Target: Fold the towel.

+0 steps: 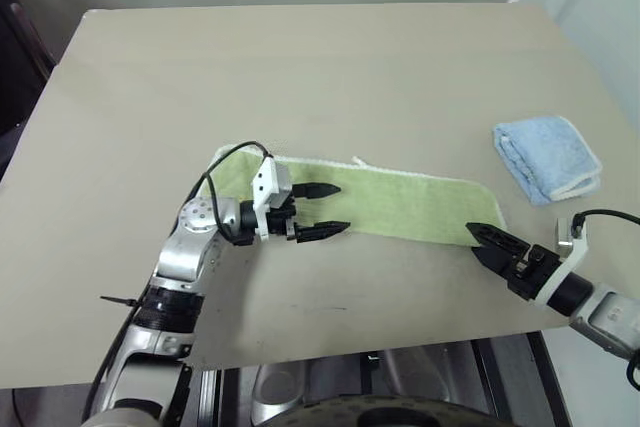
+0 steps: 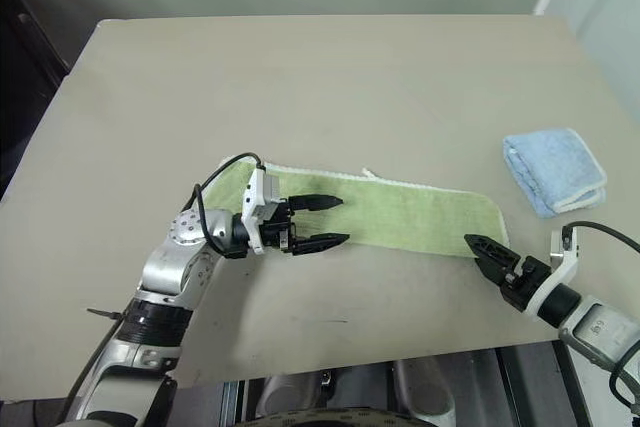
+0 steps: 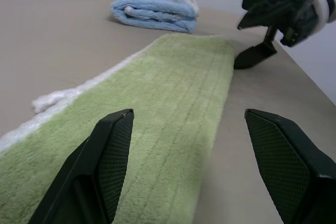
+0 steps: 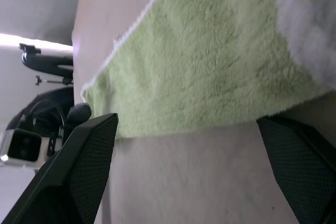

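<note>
Towel [image 1: 400, 205], folded into a long green strip, lies across the table [image 1: 300, 77] before us. Our left gripper [image 1: 325, 210] hovers over its left part, fingers spread; our right gripper [image 1: 487, 241] sits at its right end, fingers apart, gripping nothing. A blue towel [image 1: 548, 157] lies well apart.

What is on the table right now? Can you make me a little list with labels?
table: plain beige tabletop
main cloth: light green terry cloth towel, folded into a long strip, lying flat
other cloth: small light blue folded towel, apart, at the robot's right
left gripper: open, over the green towel's left part, holding nothing
right gripper: open, at the green towel's right end, holding nothing
</note>
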You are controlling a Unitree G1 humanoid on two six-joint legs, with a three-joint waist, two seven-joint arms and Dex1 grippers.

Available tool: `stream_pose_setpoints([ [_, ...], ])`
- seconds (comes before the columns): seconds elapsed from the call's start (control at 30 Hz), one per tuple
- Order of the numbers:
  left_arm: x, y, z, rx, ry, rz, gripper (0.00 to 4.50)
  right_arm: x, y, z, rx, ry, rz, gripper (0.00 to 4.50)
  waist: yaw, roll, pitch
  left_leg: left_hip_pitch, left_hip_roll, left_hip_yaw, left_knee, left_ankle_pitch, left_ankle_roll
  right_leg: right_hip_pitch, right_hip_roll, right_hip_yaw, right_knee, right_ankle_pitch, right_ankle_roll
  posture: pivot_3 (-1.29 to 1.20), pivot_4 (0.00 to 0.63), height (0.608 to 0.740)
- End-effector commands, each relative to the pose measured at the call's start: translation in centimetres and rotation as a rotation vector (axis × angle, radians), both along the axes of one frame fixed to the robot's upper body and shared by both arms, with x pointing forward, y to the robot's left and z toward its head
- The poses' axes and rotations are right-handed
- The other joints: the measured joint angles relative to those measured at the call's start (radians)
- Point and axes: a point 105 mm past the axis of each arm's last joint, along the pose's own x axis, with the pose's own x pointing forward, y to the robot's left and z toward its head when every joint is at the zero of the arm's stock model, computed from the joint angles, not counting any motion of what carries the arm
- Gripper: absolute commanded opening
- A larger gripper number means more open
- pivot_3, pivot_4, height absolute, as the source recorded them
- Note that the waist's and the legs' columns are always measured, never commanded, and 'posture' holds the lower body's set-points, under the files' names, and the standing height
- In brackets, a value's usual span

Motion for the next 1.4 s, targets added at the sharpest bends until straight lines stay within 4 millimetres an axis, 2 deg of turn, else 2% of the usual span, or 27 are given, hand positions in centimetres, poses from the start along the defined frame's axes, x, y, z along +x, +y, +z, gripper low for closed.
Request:
stream_pose_setpoints([
  [0.03,-1.0,-0.6,0.8,0.021,-0.095,-0.048,3.65,0.7,-1.5,0.9,0.003,-0.033,-0.069,4.48,0.000,0.000,0.000,0.000,0.000,0.000,0.000,0.000,0.000,0.000,0.000,0.000,-0.001,0.000,0.000,0.00,0.150,0.703],
  [0.27,-1.0,-0.4,0.2,0.019,-0.084,-0.040,3.65,0.3,-2.9,0.6,-0.010,-0.008,-0.090,4.48,0.003,0.001,0.000,0.000,0.000,0.000,0.000,-0.002,0.003,0.004,-0.001,0.000,-0.007,0.001,0.002,0.00,0.150,0.703],
  [0.5,-0.7,0.1,0.0,0.022,-0.087,-0.025,3.65,-0.4,-3.0,0.4,-0.007,-0.001,-0.087,4.48,0.003,0.001,0.000,0.000,0.000,0.000,0.000,-0.005,0.004,0.004,-0.001,0.000,-0.007,-0.001,0.002,0.00,0.150,0.703],
  [0.83,-0.5,0.1,-0.4,0.023,-0.091,-0.032,3.65,0.1,-2.5,0.8,0.003,-0.023,-0.080,4.48,0.003,0.001,0.000,0.000,0.000,0.001,0.000,-0.006,0.004,0.003,-0.001,0.000,-0.007,-0.001,0.001,0.00,0.150,0.703],
  [0.97,-0.4,0.1,-0.8,0.033,-0.094,-0.038,3.65,0.6,-2.6,1.1,0.015,-0.042,-0.092,3.54,0.002,0.001,0.000,0.000,0.000,0.001,0.000,-0.006,0.004,0.003,-0.001,0.000,-0.007,-0.001,0.001,0.00,0.150,0.703],
  [1.3,0.0,0.3,-0.8,0.027,-0.113,-0.032,3.65,1.0,-2.6,1.1,0.025,-0.045,-0.096,0.03,0.002,0.001,0.000,0.000,0.000,0.001,0.000,-0.006,0.004,0.003,-0.001,0.000,-0.007,-0.001,0.001,0.00,0.150,0.703],
  [1.4,0.1,0.4,-0.8,0.028,-0.120,-0.029,3.65,0.9,-2.6,1.1,0.027,-0.044,-0.096,0.03,0.002,0.001,0.000,0.000,0.000,0.001,0.000,-0.006,0.004,0.003,-0.001,0.000,-0.007,-0.001,0.001,0.00,0.150,0.703],
])
